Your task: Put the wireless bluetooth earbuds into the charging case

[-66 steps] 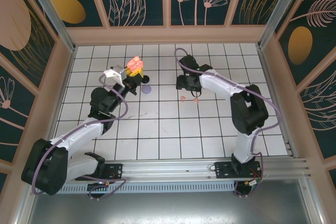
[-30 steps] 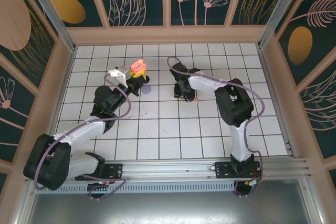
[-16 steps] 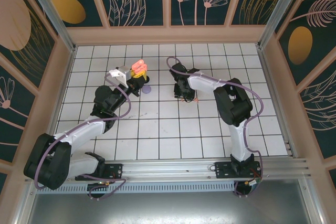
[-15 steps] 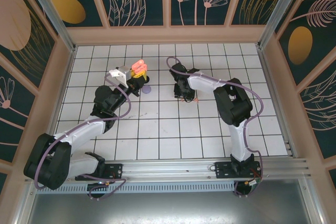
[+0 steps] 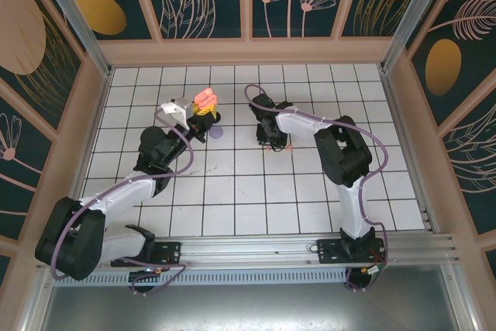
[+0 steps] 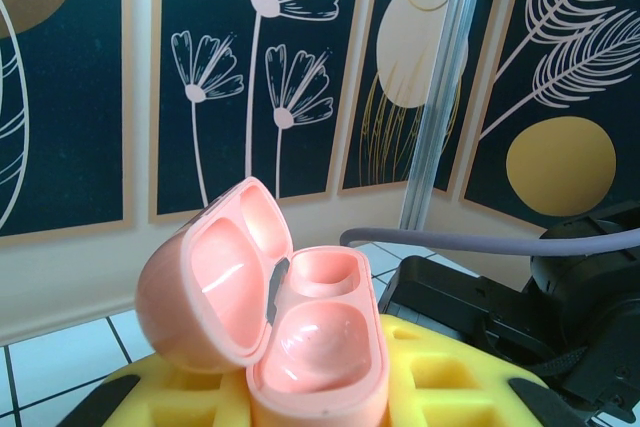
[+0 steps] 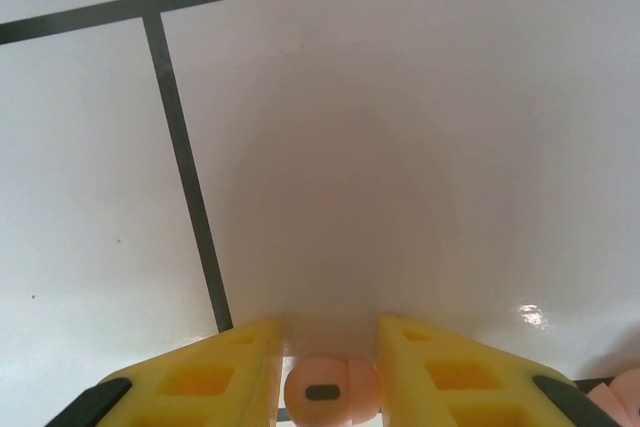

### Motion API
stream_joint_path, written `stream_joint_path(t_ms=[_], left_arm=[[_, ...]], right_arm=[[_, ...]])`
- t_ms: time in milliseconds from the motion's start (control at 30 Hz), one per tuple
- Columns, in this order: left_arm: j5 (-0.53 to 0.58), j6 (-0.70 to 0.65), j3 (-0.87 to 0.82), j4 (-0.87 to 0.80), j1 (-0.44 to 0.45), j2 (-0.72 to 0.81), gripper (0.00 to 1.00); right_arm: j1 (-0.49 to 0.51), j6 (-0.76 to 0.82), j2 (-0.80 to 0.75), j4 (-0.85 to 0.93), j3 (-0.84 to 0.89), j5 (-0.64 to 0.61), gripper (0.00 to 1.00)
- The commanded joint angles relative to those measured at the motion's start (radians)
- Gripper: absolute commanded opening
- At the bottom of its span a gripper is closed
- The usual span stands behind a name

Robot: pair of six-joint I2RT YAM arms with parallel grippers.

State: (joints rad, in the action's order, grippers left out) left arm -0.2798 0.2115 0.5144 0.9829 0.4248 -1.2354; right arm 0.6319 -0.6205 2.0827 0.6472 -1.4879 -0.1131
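Earbud, salmon-pink [image 7: 330,393], is lying on the white tile [image 7: 420,147] between the yellow fingers [image 7: 200,387] of the right gripper [image 7: 330,327], which has just dropped over it and is bracketing it closely, grip unconfirmed, while the left gripper [image 5: 200,115] is clamping the open charging case [image 6: 318,337] aloft, ready.

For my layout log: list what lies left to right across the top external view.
Open pink case, held in the left end effector → right end effector → loose pink earbud.

Pink charging case [image 6: 310,347] open, wells empty; salmon-pink earbud [image 7: 330,392] on tile [image 7: 400,147].
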Motion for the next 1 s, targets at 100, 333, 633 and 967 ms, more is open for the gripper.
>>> stream_joint_path(t_ms=[100,333,633,967], left_arm=[[-0.015,0.011,0.021,0.012,0.006,-0.002,0.0],[-0.017,0.012,0.024,0.013,0.006,-0.004,0.0],[-0.027,0.02,0.029,0.016,0.009,-0.012,0.0],[-0.027,0.017,0.029,0.014,0.012,-0.01,0.0]], right_arm=[[0.022,-0.022,0.022,-0.015,-0.005,-0.002,0.27],[0.024,-0.027,-0.015,-0.033,0.013,-0.008,0.22],[0.025,-0.025,-0.036,-0.035,0.016,-0.013,0.32],[0.031,-0.058,-0.04,-0.017,0.035,-0.019,0.49]])
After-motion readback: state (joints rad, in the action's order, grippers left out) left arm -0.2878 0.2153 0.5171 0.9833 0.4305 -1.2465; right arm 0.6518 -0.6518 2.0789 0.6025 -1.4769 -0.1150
